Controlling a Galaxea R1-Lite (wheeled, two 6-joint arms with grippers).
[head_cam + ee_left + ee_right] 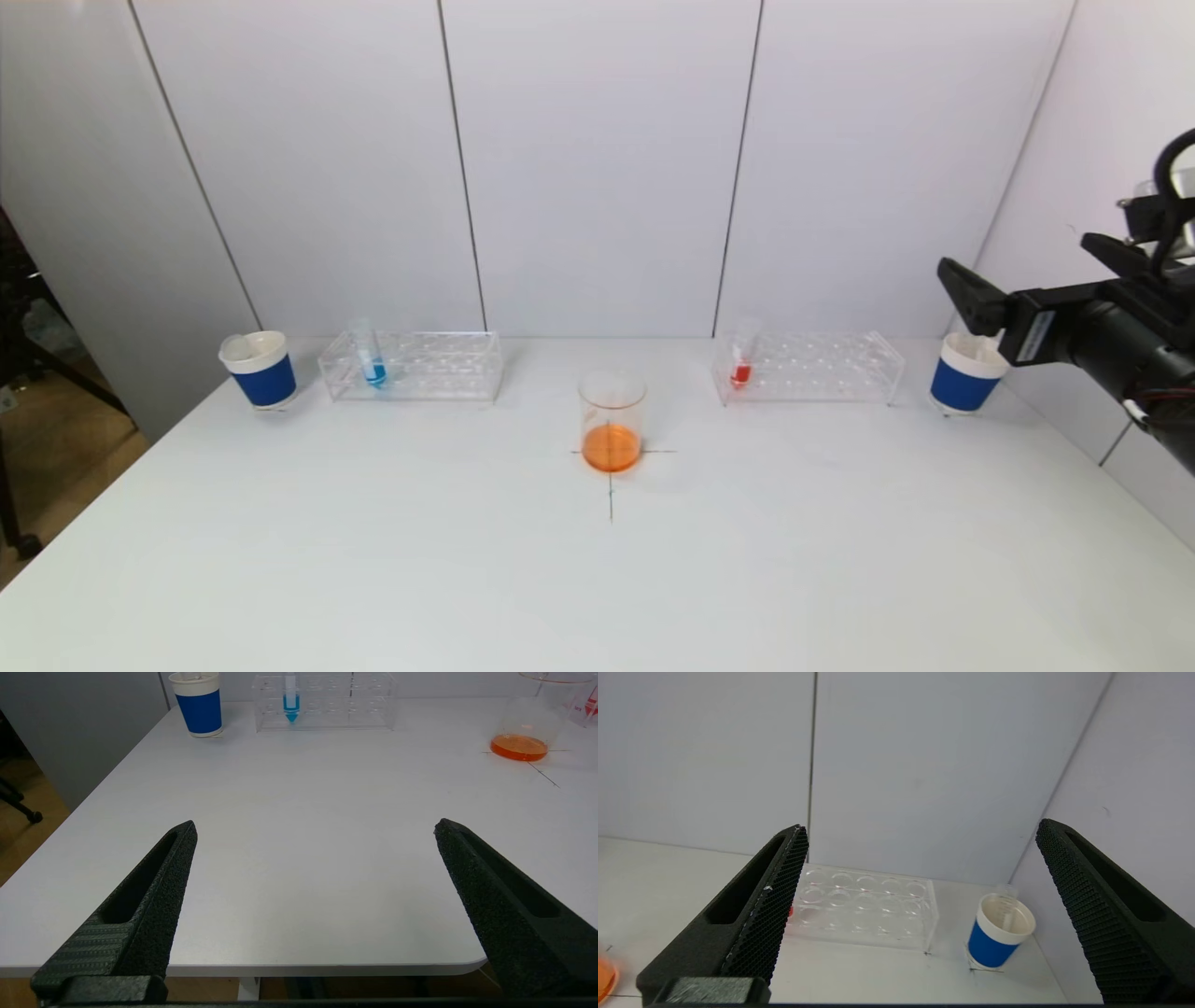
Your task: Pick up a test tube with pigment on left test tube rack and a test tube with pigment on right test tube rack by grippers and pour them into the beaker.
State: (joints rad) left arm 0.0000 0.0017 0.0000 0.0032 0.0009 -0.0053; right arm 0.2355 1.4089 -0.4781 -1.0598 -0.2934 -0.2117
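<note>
A clear left rack [439, 366] holds a test tube with blue pigment [372, 362]. A clear right rack [822, 367] holds a test tube with red pigment [741, 366]. The glass beaker [611, 418] stands between them with orange liquid in it. My right gripper [1016, 254] is open and empty, raised at the far right above the right blue cup [965, 375]. My left gripper [315, 828] is open and empty near the table's front edge, out of the head view; the blue tube [291, 703] and the beaker [525, 728] show far ahead of it.
A blue-and-white paper cup [260, 370] stands left of the left rack. The right cup [999, 931] holds an empty clear tube [1008, 903] and sits close to the side wall. The right rack [866, 907] shows several empty holes.
</note>
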